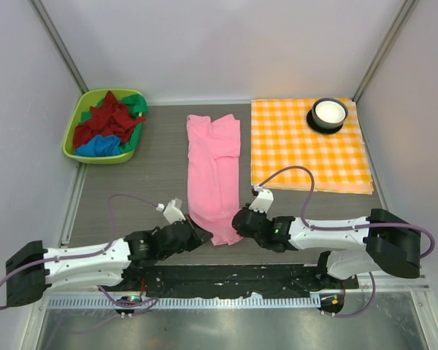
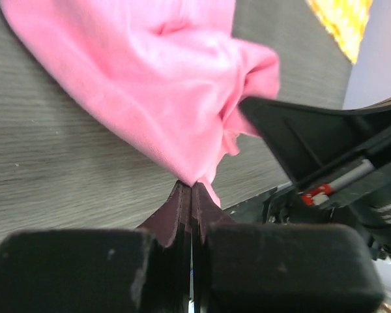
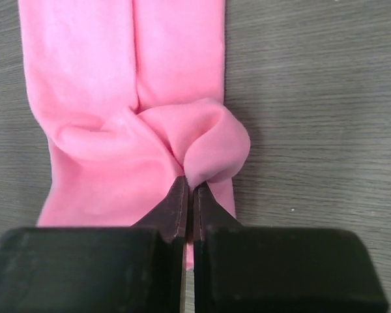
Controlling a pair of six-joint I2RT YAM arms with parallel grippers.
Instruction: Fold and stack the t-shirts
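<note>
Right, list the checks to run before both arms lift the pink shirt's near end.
1. Left gripper shut on the pink t-shirt near edge: ok.
2. Right gripper shut on the same edge: ok.
3. Shirt lies as a long narrow strip on the table: ok.
4. Nothing resting on the shirt: ok.
5. Shirt apart from the checked cloth: ok.
6. All layers caught in each grip: cannot tell.

Pink t-shirt (image 1: 214, 175), orange-and-white checked cloth (image 1: 292, 146), green basket (image 1: 102, 160)
</note>
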